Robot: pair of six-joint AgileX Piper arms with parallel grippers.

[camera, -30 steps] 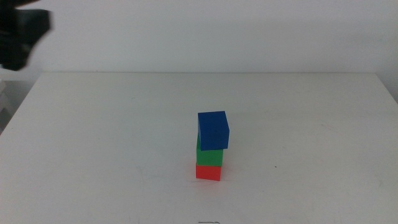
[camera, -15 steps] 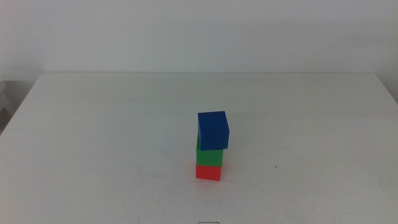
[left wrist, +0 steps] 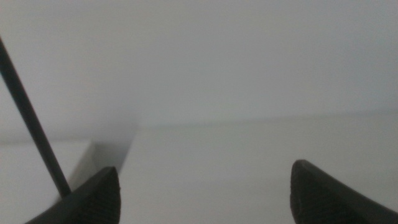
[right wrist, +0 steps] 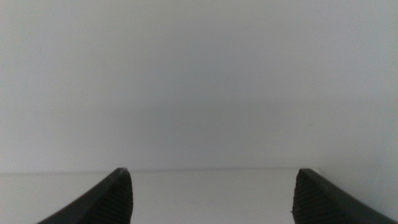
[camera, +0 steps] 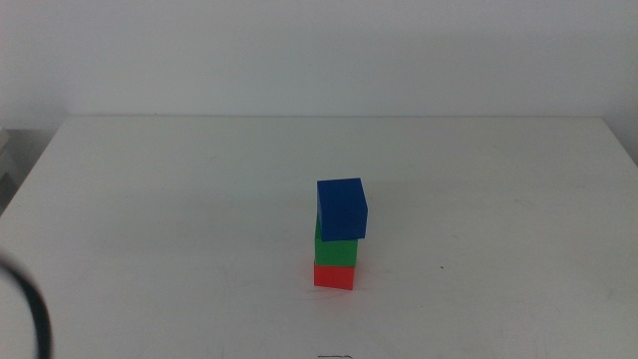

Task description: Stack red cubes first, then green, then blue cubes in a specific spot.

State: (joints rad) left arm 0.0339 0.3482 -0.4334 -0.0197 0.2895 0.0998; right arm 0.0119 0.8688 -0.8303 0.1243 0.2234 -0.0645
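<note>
Three cubes stand in one stack on the white table in the middle view. The red cube (camera: 334, 275) is at the bottom, the green cube (camera: 333, 250) sits on it, and the blue cube (camera: 342, 208) is on top, turned a little and overhanging to the right. No gripper is near the stack. My left gripper (left wrist: 205, 190) is open with nothing between its jaws, facing table and wall. My right gripper (right wrist: 214, 196) is open too, looking at the bare wall. Neither wrist view shows a cube.
The white table (camera: 150, 199) ends at a pale wall behind. A dark curved cable (camera: 30, 299) shows at the bottom left corner of the middle view. A thin dark rod (left wrist: 31, 124) crosses the left wrist view.
The left arm, at the top left corner a second ago, has left that spot. A dark cable now shows at the bottom left. The stack has not moved.
</note>
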